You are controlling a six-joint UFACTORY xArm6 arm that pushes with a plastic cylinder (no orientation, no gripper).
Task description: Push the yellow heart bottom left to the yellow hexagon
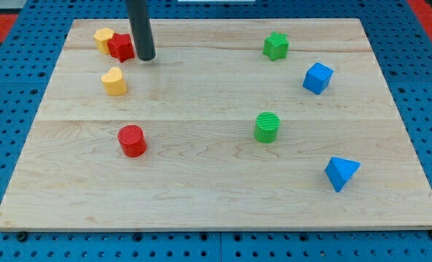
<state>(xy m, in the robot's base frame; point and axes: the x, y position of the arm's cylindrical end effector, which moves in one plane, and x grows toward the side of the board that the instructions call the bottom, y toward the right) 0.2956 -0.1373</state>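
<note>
The yellow heart [114, 81] lies on the wooden board [216, 196] at the upper left. The yellow hexagon [103, 38] sits above it near the board's top left corner, touching a red block [121, 47] on its right side. My tip [146, 57] is just to the right of the red block and up and to the right of the yellow heart, apart from the heart.
A red cylinder [132, 140] lies below the heart. A green star [275, 46] and a blue cube [317, 78] are at the upper right. A green cylinder [267, 126] is at centre right, a blue triangular block [341, 173] at lower right.
</note>
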